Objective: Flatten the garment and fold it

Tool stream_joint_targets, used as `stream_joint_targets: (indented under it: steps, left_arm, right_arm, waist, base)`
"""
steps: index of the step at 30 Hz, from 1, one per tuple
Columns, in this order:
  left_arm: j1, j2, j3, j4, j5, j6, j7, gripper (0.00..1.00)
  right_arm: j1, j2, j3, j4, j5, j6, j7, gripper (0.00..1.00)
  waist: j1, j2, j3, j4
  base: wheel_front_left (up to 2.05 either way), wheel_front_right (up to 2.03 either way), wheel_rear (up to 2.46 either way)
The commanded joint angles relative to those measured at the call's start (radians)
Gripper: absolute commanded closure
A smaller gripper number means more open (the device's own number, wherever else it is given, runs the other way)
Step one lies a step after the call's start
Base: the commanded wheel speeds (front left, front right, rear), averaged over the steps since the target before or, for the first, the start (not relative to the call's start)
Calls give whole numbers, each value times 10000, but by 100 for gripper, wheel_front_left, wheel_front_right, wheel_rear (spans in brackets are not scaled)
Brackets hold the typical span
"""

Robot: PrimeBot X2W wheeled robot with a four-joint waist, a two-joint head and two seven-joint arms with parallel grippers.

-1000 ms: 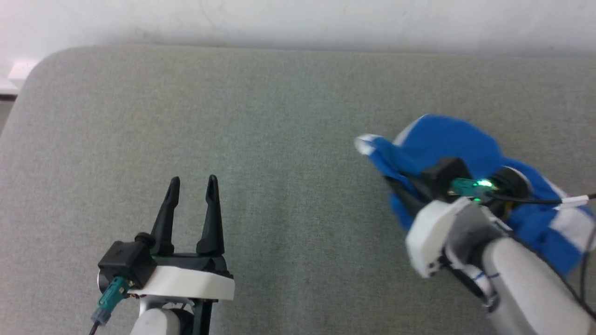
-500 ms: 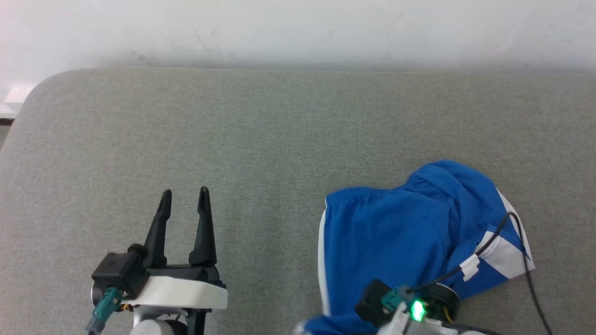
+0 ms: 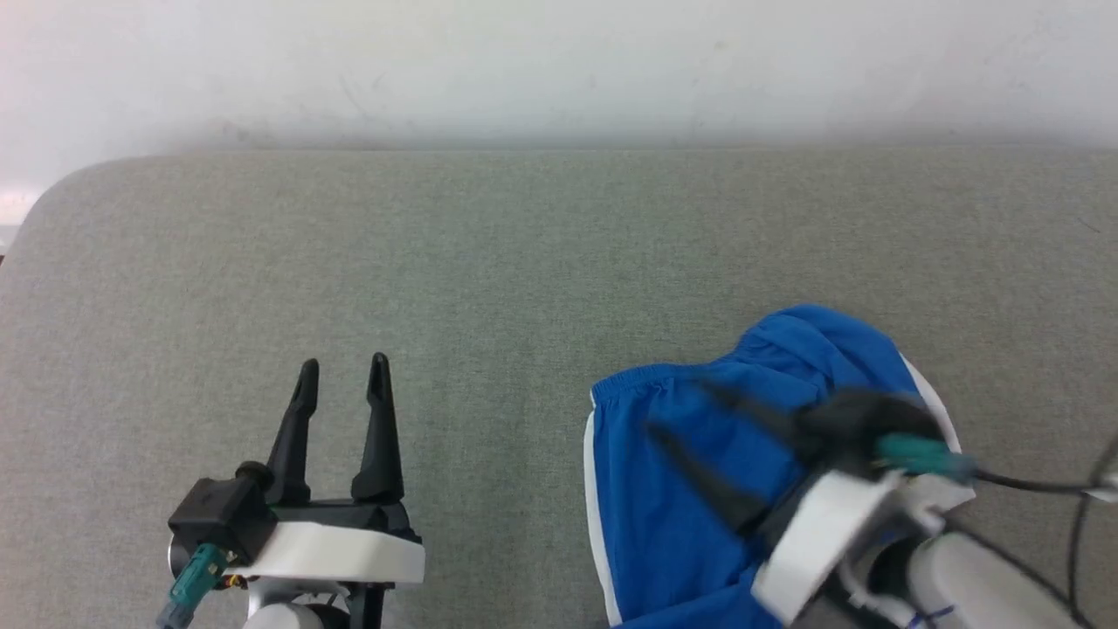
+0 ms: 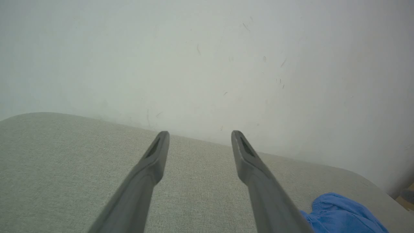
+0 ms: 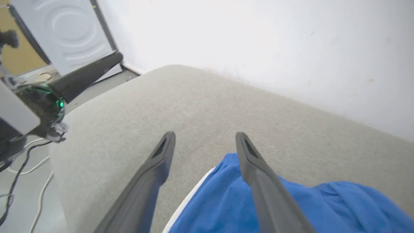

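At lower left, head view: left jaws, two long dark fingers (image 3: 380, 419) on a black-and-white wrist housing, pointing up the picture. They stand well apart with nothing between them. A teal connector (image 3: 196, 581) hangs at the housing's left side. The left wrist view shows the same fingers (image 4: 145, 181) parted over bare grey cloth.

Across the middle: worktop (image 3: 524, 262), grey woven covering, rounded corner at far left, back edge meeting a pale scuffed wall (image 3: 559, 70).

Right of centre: the garment (image 3: 664, 515), bright blue shorts, lying on the worktop near its front edge. Gathered waistband toward the wall, white stripe down the left side, cloth humped at the upper right, not flat. One blue edge shows at the lower right of the left wrist view (image 4: 343, 213).

Over the garment: right jaws, fingers (image 3: 699, 476) blurred, spread wide, pointing up and left, gripping nothing. In the right wrist view both fingers (image 5: 258, 174) stand apart above the garment (image 5: 323, 207), with no cloth between them; whether they touch it cannot be told.

Far right: black cable (image 3: 1031, 485) trailing from the right wrist.
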Motion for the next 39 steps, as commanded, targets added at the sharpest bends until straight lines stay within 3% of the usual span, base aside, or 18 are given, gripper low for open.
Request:
stream_joint_targets:
  steps: [1, 4, 9, 13, 20, 26, 33, 39]
  left_arm:
    - [139, -7, 55, -83, 70, 21, -47, 0]
    - [238, -7, 112, -278, 212, -32, -47, 0]
    - [531, -7, 211, -552, 417, -257, -47, 0]
    - [826, -7, 210, -708, 462, -360, -47, 0]
    - [870, -7, -1, -625, 689, -549, -47, 0]
    - [-317, 275, -953, 146, 1139, -1056, 194, 0]
    - [-2966, 1117, -2872, 1483, 987, -1302, 2917, 0]
    - [-4575, 1634, -4605, 2814, -93, -1312, 5576, 0]
  right_arm:
    - [319, 278, -703, -89, -503, -7, -591, 0]
    - [923, 957, -2468, -313, -1967, -7, -1724, 0]
    - [2389, 2772, -5326, -760, -4398, -7, -3245, 0]
    - [3445, 3343, -6490, -813, -5244, -7, -3914, 0]
    - [3857, 3382, -6775, -403, -4465, -7, -4301, 0]
    - [3519, 3383, -6916, -352, -4526, -7, -4386, 0]
    - [3277, 3384, -6807, -271, -4539, -7, -4425, 0]
    - [3166, 3385, -6730, -95, -4511, -7, -4439, 0]
  waist:
    - [1, 0, -57, -68]
    - [1, 0, -46, -138]
    - [1, 0, 66, -297]
    - [1, 0, 131, -428]
    - [1, 0, 161, -686]
    - [1, 0, 294, -801]
    - [1, 0, 810, -1025]
    - [1, 0, 1178, -1205]
  base:
    - [0, 0, 0]
    - [0, 0, 0]
    - [0, 0, 0]
    - [0, 0, 0]
    - [0, 0, 0]
    - [0, 0, 0]
    - [0, 0, 0]
    - [0, 0, 0]
